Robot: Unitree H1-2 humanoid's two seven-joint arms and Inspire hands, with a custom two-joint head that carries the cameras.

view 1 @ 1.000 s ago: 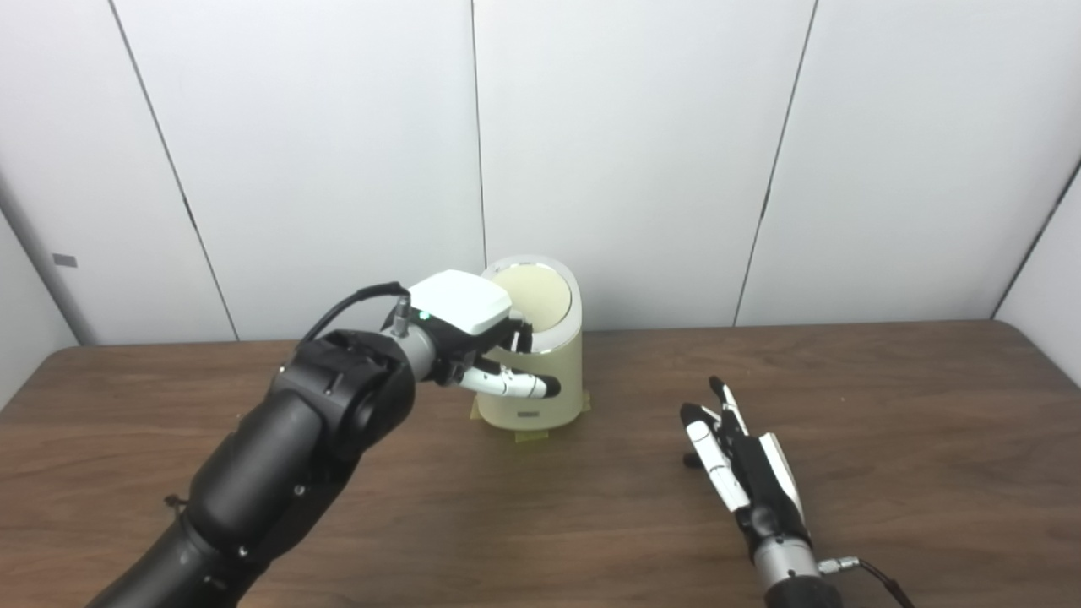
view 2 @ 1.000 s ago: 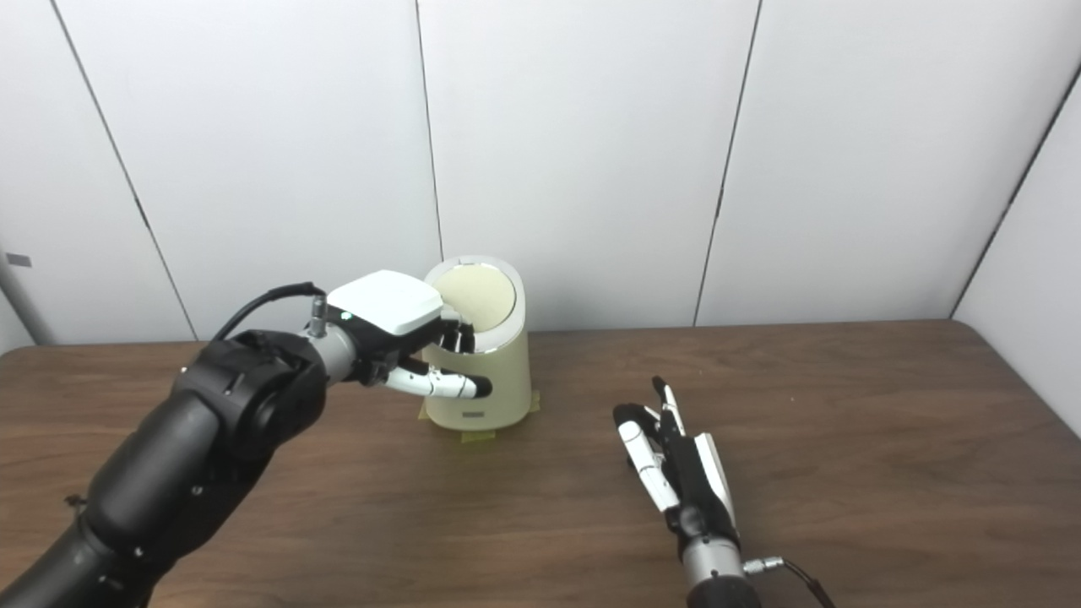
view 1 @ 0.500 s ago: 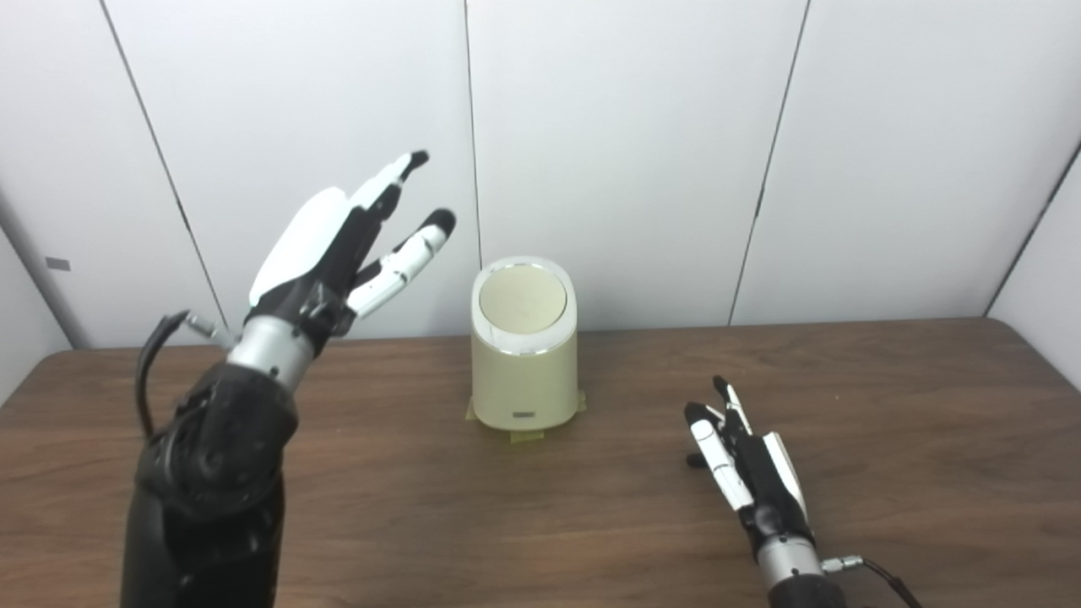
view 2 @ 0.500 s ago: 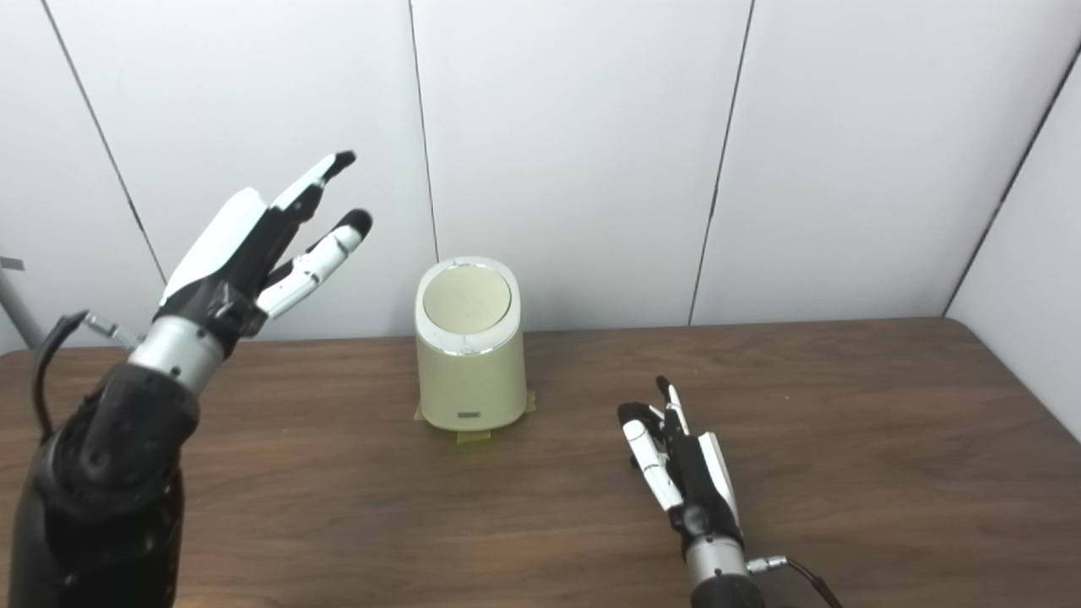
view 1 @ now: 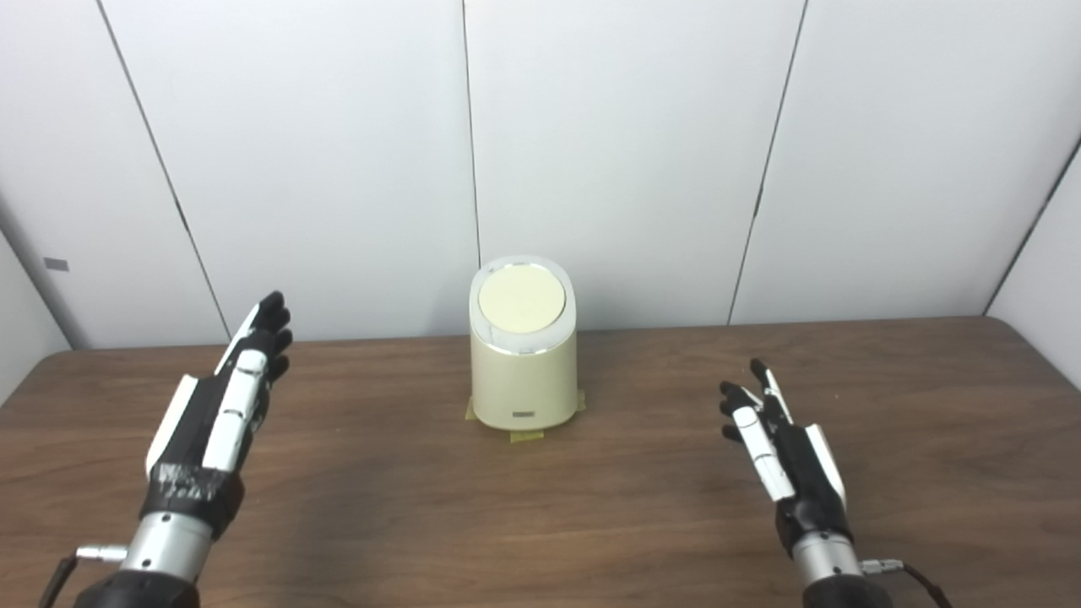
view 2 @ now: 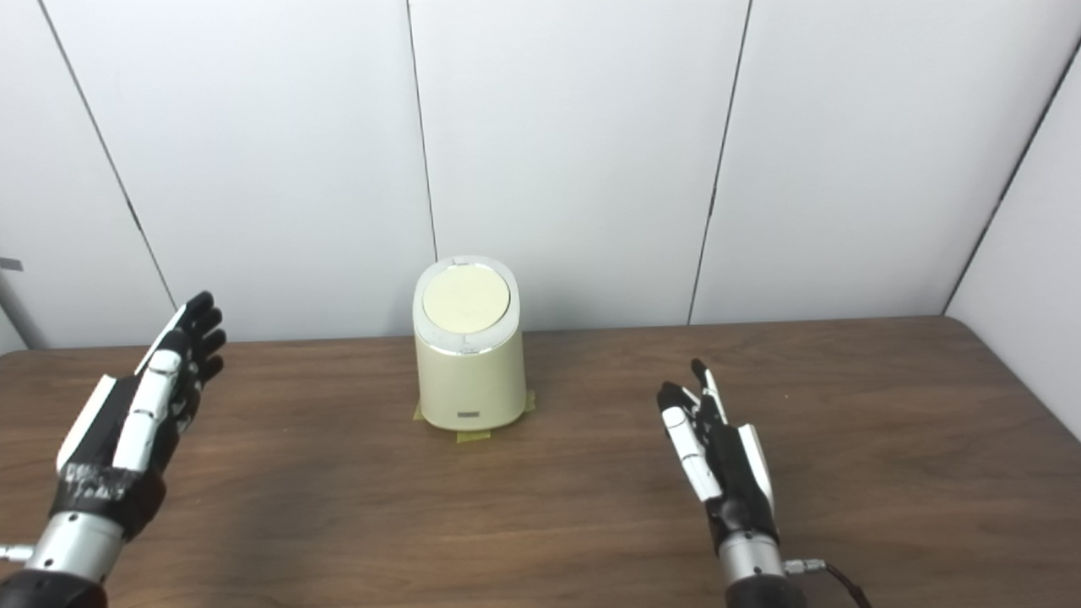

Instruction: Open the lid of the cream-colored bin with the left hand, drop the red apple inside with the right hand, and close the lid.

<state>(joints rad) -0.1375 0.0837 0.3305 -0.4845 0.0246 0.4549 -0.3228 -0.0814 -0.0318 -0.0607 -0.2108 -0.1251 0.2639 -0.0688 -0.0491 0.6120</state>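
The cream-colored bin (view 1: pixel 524 371) stands at the back middle of the brown table (view 1: pixel 540 523), with its round lid (view 1: pixel 521 298) down flat in the white rim. No red apple shows in either view. My left hand (view 1: pixel 221 414) hovers over the table far left of the bin, fingers stretched out and empty. My right hand (view 1: pixel 785 456) is held low to the right of the bin, also flat, open and holding nothing.
Yellow tape tabs (view 1: pixel 525 437) stick out from under the bin's base. A white panelled wall (view 1: pixel 625 152) rises right behind the table's far edge. Bare wood lies between both hands and the bin.
My left hand left the bin's lid, swung up and back, and now hovers high at the far left. The right hand shifted slightly right and forward. The lid stays closed.
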